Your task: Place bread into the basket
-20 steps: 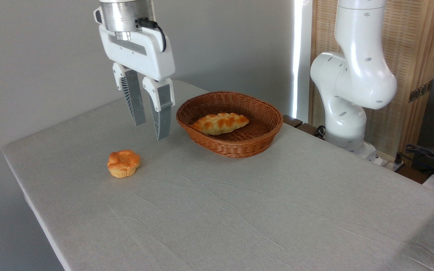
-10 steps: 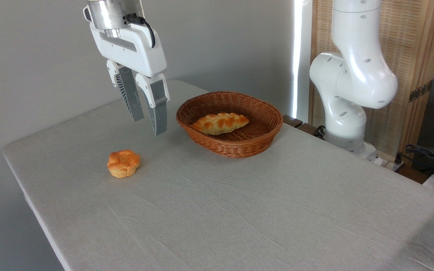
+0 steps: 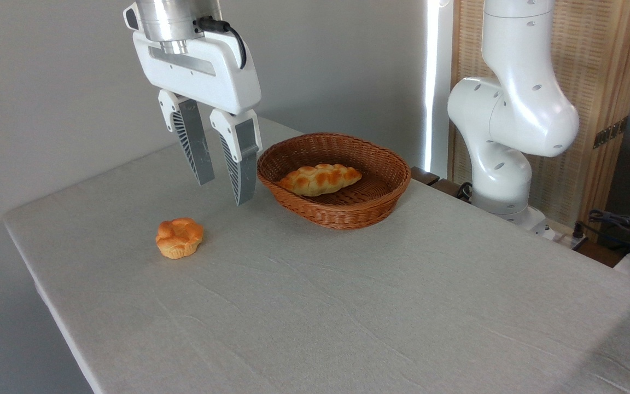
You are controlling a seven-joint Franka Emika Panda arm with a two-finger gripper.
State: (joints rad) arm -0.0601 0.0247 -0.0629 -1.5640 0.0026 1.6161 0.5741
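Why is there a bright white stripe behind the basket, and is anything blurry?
In the camera view, the stripe looks like overexposed daylight through a gap; the basket, bread and fingers are sharp, casting only soft, faint shadows.

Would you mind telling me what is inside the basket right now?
One braided bread lies in the basket, on its woven floor. The near wall hides the front of the floor, and whatever lies under the loaf cannot be seen.

Robot lab or test room: white arm [image 3: 512, 109] bolted beside cloth-covered table [image 3: 348, 306], loose cables [image 3: 616, 221] right of arm base, plain grey wall [image 3: 47, 82] behind table.
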